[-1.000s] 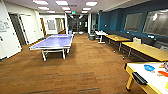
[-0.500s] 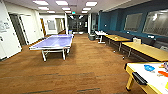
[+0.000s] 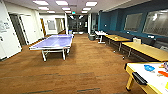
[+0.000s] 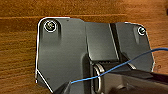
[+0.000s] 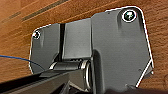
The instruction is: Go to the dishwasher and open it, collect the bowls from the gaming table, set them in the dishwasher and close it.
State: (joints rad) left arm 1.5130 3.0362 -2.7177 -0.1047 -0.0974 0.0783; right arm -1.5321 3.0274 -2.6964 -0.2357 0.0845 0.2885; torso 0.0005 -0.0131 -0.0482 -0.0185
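Gaming table [image 3: 140,68] at right — blue bowl [image 3: 149,67] on it; tool states indiscernible.

no text, label or number can be read; the papers on the white wall [image 3: 5,27] are blurred.

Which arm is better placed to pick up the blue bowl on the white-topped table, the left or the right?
Probably the right: the blue bowl lies on the white-topped table, low at the head view's right edge, so on the robot's right side. It looks out of reach from here.
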